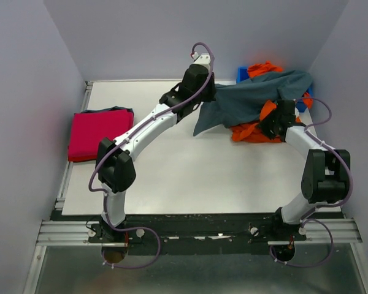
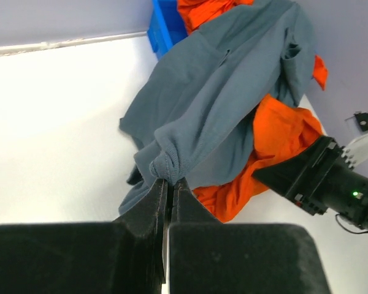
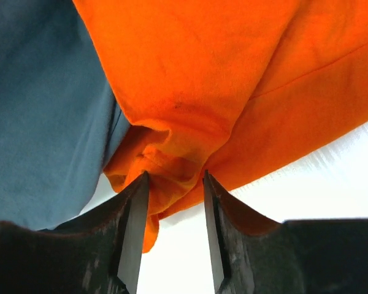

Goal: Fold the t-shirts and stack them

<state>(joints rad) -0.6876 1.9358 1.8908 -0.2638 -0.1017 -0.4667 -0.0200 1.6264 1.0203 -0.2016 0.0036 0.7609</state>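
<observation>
The slate grey-blue t-shirt is draped over the bright orange t-shirt at the back right. My left gripper is shut on a bunched fold of the grey-blue shirt, seen in the left wrist view at the fingertips. My right gripper is open, its tips against a fold of the orange shirt; the gripper holds nothing. The magenta-red t-shirt lies folded at the far left, on a dark shirt edge.
A rigid blue bin stands at the back right under the shirts; it also shows in the left wrist view. Grey walls close the table on three sides. A metal rail runs along the left edge.
</observation>
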